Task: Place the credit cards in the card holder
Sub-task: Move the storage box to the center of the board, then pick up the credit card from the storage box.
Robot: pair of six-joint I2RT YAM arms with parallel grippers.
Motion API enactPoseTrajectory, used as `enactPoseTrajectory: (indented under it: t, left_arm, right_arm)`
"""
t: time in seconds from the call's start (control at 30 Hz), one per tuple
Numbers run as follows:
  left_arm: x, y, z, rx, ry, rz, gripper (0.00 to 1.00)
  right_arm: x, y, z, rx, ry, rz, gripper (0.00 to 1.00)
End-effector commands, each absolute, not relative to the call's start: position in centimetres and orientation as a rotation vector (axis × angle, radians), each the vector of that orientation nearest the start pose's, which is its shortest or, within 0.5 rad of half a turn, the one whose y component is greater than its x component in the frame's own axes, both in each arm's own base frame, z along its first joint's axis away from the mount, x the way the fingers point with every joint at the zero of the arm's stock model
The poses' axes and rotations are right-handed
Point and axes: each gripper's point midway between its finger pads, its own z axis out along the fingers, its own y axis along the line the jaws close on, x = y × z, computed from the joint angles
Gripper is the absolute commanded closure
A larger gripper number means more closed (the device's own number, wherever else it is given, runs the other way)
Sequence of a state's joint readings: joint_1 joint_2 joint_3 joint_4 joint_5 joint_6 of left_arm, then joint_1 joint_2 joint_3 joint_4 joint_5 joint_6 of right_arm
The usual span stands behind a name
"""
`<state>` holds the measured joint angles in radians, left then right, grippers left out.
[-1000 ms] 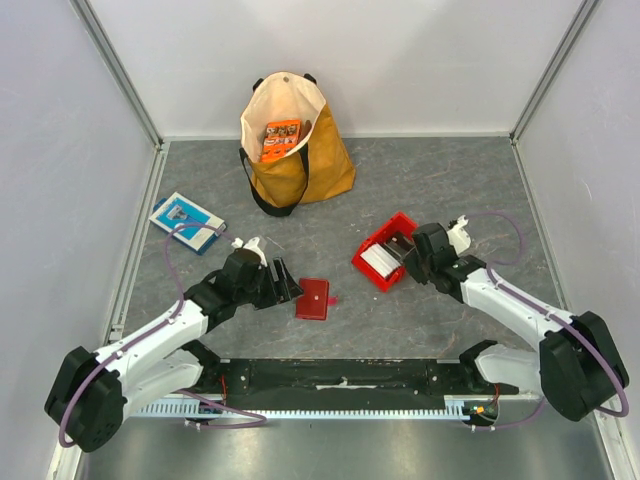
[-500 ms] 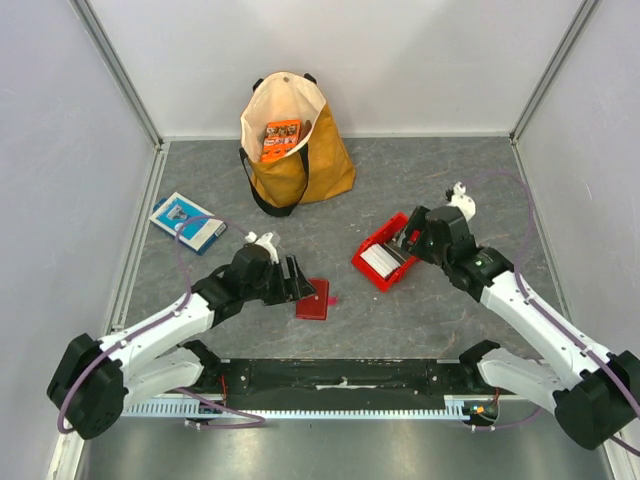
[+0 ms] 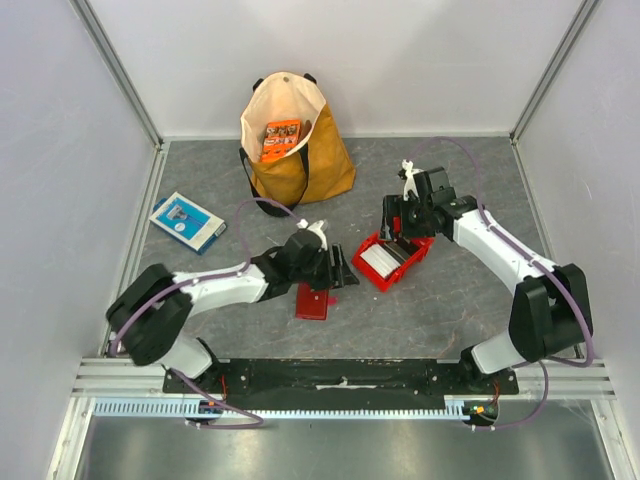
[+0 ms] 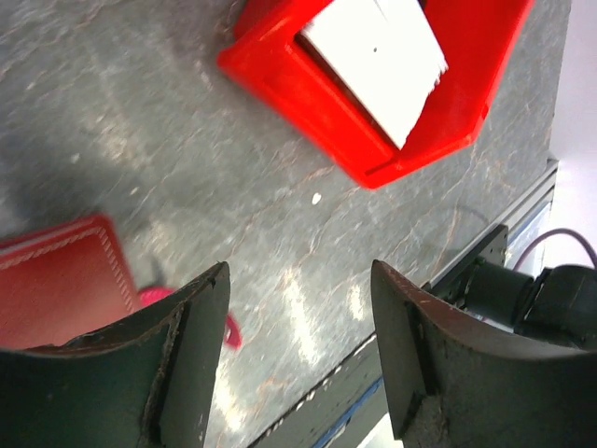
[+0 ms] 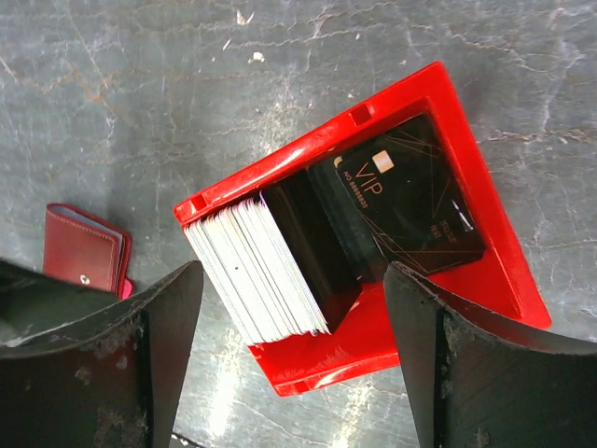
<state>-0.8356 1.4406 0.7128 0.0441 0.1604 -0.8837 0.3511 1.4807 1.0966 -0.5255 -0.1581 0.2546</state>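
Nearest me on the table [image 3: 450, 320] the card holder [image 3: 313, 300] lies flat and closed, with a pink tab [image 4: 229, 329] poking out at its edge. My left gripper [image 4: 298, 271] sits over its far right corner with the jaws spread wide and nothing between them. In the left wrist view the card holder lies off beside one finger, not in the gap, and I cannot tell whether that finger touches it.

Just beyond and to the right is the red bin [image 3: 385, 281]. All the credit cards [image 5: 256, 271] I can see are inside it: a whitish stack on edge at one end, dark ones packed behind, and one dark card marked VIP leaning at the far end. My right gripper [image 3: 393, 228] hangs above the bin, wide open and empty, with the cards showing through the gap.

Further left lies a blue-and-white box [image 3: 187, 220]. At the back stands a mustard tote bag [image 3: 320, 170] with an orange packet [image 3: 281, 138] inside.
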Motion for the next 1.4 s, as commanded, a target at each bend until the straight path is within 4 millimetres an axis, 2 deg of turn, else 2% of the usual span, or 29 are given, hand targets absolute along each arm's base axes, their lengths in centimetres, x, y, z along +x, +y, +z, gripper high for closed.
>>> enactPoseTrajectory:
  t: [0.0, 0.07, 0.23, 0.27, 0.67, 0.87, 1.07, 1.37]
  left_arm:
    - [23.1, -36.6, 10.2, -0.018, 2.400, -1.191, 0.34]
    - [23.4, -37.5, 9.0, -0.047, 2.422, -1.205, 0.36]
    - [24.5, -38.6, 7.6, -0.112, 2.418, -1.228, 0.44]
    - [24.7, -39.0, 7.8, -0.111, 2.407, -1.239, 0.45]
    - [26.9, -40.0, 5.5, -0.169, 2.412, -1.179, 0.54]
    - [28.0, -40.3, 5.3, -0.167, 2.391, -1.154, 0.54]
    - [28.9, -39.3, 5.0, -0.180, 2.392, -1.114, 0.54]
    - [30.2, -38.0, 5.4, -0.164, 2.383, -1.052, 0.53]
  right_arm:
    - [32.7, 17.4, 12.7, -0.357, 2.491, 0.574, 0.14]
    - [32.7, 17.7, 12.1, -0.358, 2.499, 0.602, 0.14]
    - [32.9, 17.9, 10.5, -0.339, 2.539, 0.628, 0.15]
    - [32.9, 17.8, 10.3, -0.337, 2.542, 0.634, 0.15]
    - [32.1, 18.1, 7.2, -0.281, 2.614, 0.685, 0.16]
    - [32.3, 18.0, 6.8, -0.231, 2.607, 0.690, 0.15]
    - [31.7, 18.6, 6.4, -0.238, 2.624, 0.768, 0.17]
    - [31.0, 19.9, 7.4, -0.156, 2.602, 0.908, 0.22]
